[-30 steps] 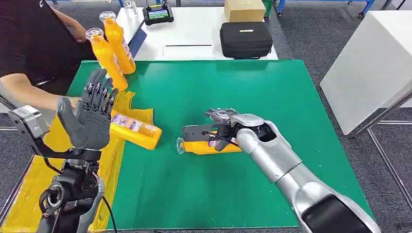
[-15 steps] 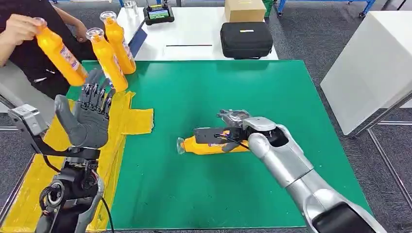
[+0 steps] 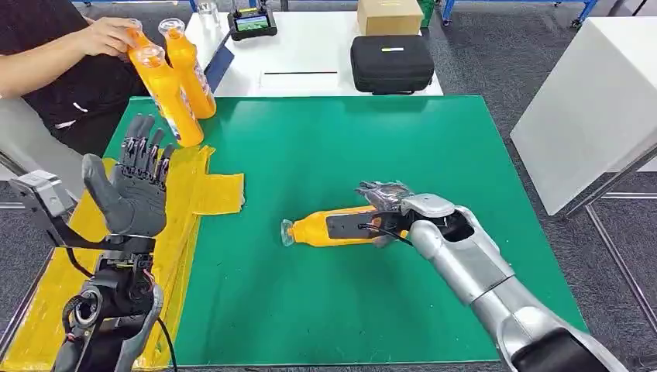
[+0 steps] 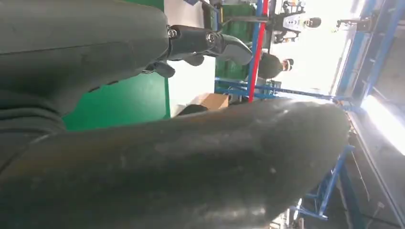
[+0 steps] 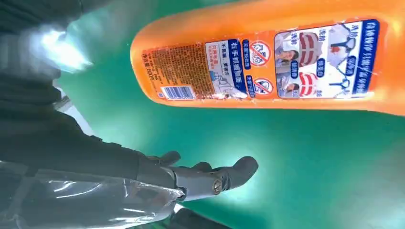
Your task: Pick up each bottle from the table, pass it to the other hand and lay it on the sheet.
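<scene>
The green surface (image 3: 434, 139) carries the action, with the yellow sheet (image 3: 209, 190) at its left edge now bare: the person (image 3: 54, 62) has lifted the laid bottle off and is standing it beside the two upright bottles (image 3: 174, 77) at the far corner. The left hand (image 3: 132, 194) stays raised, fingers spread, holding nothing. The right hand (image 3: 383, 213) has slid along the lying bottle (image 3: 329, 227) toward its base, fingers still apart around it, not yet closed. Next pickup looks imminent.
</scene>
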Controlling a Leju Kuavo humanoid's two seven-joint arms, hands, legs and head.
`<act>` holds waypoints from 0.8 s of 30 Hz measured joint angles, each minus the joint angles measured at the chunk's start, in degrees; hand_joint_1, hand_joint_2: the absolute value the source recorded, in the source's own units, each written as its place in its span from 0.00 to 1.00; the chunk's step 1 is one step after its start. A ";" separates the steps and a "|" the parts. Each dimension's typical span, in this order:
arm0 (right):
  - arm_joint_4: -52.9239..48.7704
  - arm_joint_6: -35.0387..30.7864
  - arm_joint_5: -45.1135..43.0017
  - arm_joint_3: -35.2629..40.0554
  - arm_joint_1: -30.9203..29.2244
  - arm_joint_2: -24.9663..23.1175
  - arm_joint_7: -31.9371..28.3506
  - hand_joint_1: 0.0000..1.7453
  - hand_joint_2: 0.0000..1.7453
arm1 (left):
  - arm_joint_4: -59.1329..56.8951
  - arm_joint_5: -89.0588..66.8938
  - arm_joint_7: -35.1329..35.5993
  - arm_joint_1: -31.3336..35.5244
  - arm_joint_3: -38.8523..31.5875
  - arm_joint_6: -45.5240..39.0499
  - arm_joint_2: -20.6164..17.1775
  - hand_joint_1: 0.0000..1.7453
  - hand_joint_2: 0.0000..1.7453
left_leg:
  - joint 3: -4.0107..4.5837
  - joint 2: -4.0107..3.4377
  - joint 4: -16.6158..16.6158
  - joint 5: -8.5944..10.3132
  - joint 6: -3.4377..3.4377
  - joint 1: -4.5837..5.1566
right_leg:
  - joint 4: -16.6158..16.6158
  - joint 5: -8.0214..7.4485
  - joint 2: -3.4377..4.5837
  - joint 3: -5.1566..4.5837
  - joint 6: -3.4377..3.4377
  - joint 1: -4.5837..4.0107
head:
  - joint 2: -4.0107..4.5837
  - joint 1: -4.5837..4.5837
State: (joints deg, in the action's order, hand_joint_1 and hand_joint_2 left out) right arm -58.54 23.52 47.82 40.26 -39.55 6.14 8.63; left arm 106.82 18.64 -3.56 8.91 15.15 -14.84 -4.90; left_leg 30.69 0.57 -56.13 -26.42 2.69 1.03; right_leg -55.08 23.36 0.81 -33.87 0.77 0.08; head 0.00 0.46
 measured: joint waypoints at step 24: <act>19.18 -4.86 3.17 3.28 -5.54 -3.54 -5.82 0.00 1.00 | -4.39 2.97 -3.32 2.31 0.02 -1.92 -0.42 0.00 0.00 | 0.01 0.00 0.00 0.00 0.00 0.00 | 0.00 0.00 0.00 -0.01 0.00 0.00 | 0.00 -0.02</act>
State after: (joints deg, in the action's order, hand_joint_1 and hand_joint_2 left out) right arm -39.36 18.67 50.99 43.54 -45.09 2.60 2.82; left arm 102.42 21.62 -6.89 11.22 15.17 -16.76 -5.31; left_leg 30.70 0.57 -56.13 -26.42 2.69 1.03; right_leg -55.08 23.36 0.81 -33.88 0.77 0.08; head 0.00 0.44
